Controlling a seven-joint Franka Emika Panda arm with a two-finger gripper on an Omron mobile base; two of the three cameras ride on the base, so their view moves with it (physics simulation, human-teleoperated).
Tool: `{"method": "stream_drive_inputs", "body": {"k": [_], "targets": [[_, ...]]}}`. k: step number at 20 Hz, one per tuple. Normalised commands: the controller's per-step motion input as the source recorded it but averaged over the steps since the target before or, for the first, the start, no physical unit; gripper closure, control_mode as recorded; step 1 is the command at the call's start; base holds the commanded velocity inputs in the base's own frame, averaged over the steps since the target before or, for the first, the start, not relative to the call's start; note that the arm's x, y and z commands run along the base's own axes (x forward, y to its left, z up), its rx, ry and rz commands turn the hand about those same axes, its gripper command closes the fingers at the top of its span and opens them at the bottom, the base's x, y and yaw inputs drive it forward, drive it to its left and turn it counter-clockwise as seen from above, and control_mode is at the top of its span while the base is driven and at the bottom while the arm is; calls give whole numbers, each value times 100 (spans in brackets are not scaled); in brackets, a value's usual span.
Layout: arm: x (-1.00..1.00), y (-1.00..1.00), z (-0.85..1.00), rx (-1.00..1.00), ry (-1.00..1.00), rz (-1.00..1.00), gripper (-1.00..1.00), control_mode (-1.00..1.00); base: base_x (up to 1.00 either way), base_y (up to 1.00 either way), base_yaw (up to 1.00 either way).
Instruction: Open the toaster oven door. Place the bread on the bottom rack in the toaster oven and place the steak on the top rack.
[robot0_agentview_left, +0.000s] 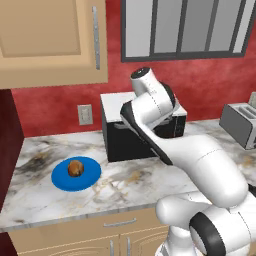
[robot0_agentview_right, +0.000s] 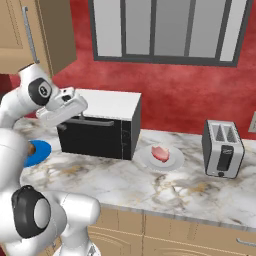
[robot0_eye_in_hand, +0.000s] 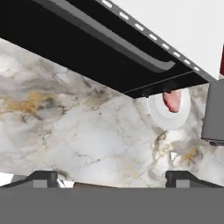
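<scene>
Gripper spread wide, holding nothing, fingertips dark and far apart at the bottom of the hand view. Hovers above the marble counter just in front of the toaster oven, looking down along the oven front. Seen in the right base view as a white hand close over the front top edge of the oven, near its left end.

Toaster oven standing on the counter against the red wall, black body with flat white top. Toaster oven door shut, upright, black, with the grey bar handle running along its top edge. Not touched by the fingers as far as the hand view shows.

Steak lying on a white plate, just beside the right side of the oven, between the oven and the silver slot toaster. Same plate and pink meat visible in the hand view past the oven corner.

Bread, a small brown round piece, resting on a blue plate on the counter to the left of the oven, well apart from it. Wall socket behind it on the red wall. Wooden cabinet hanging above that side, window above the oven.
</scene>
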Motion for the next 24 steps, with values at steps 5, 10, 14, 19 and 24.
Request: {"method": "stream_drive_inputs", "body": {"k": [5,10,14,19,24], "targets": [[5,0,-45,-35,11,9,-100,-100,0,0,0],[12,0,-52,-30,8,2,-100,-100,0,0,0],[15,0,-31,-23,6,2,-100,-100,0,0,0],[23,12,2,-16,-2,0,-100,-100,0,0,0],[23,11,6,-15,-15,0,-100,-100,0,0,0]]}}
